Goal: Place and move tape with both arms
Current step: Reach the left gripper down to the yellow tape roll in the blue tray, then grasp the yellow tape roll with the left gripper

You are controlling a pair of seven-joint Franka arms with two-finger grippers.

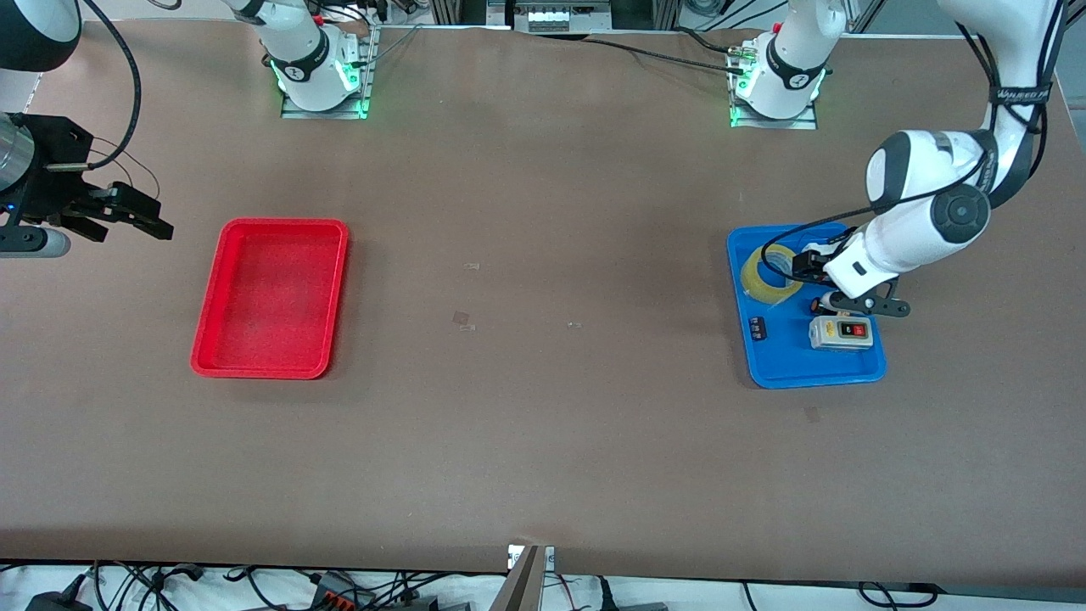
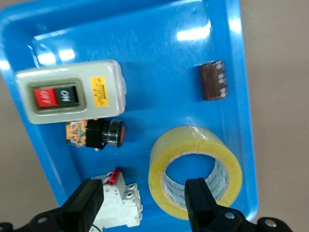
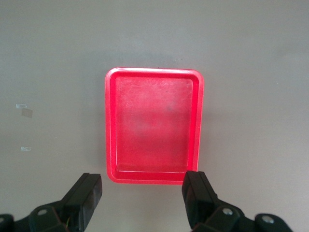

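Brown tabletop (image 1: 543,441) spreads wide beneath my two arms. My left gripper (image 2: 145,208) hangs low over the blue tray (image 1: 776,365) at the left arm's end, fingers spread apart; one fingertip (image 2: 198,193) sits over the hole of the tape (image 2: 195,171), though I can't quite tell whether it touches the roll. That yellow ring lies flat in the tray's corner farthest from the front camera. Sharing the tray are a grey switch box (image 2: 72,96), a black push button (image 2: 104,134), a white breaker (image 2: 120,203) and a small brown capacitor (image 2: 214,80). My right gripper (image 3: 142,198) waits, fingers parted and empty, above bare table just beside the red tray (image 1: 271,297).
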